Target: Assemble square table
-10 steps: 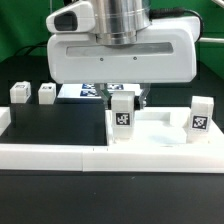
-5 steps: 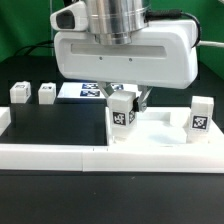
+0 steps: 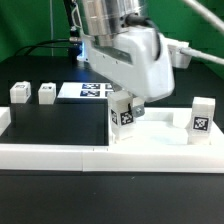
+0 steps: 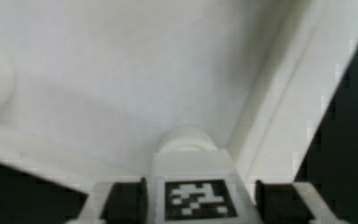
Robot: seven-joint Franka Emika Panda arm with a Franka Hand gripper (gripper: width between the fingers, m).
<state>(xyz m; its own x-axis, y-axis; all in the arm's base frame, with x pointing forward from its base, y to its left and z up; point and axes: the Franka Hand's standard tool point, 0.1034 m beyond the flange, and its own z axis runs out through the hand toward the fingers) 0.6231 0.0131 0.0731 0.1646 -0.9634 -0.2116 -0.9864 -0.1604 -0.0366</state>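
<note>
White plastic square tabletop [image 3: 160, 131], tray-like with a low rim: lying flat on the black bench [image 3: 55, 125], taking up the four o'clock part of the exterior view. Its pale floor and raised rim are filling most of the wrist view.

Gripped leg [image 3: 122, 113], a small white plastic block bearing a black-and-white square tag: standing at the tabletop's nine o'clock corner, leaning slightly. The jaws are pinching it from both sides, one dark finger [image 4: 115, 202] showing at each flank of the tag in the wrist view. Whether its foot is sitting in a socket cannot be told.

Second leg [image 3: 201, 116], white and tagged alike: standing upright at the tabletop's three o'clock corner, well apart from the jaws.

Third leg [image 3: 19, 93] and fourth leg [image 3: 46, 93], small white blocks: sitting side by side on the bench toward ten o'clock in the exterior view, near each other, apart from the tabletop.

Marker board [image 3: 88, 90], thin, flat and white with printed tags: lying toward twelve o'clock, partly hidden behind the arm.

Long low white border rail [image 3: 70, 155]: running across the middle of the bench, just beside the tabletop's near rim.
</note>
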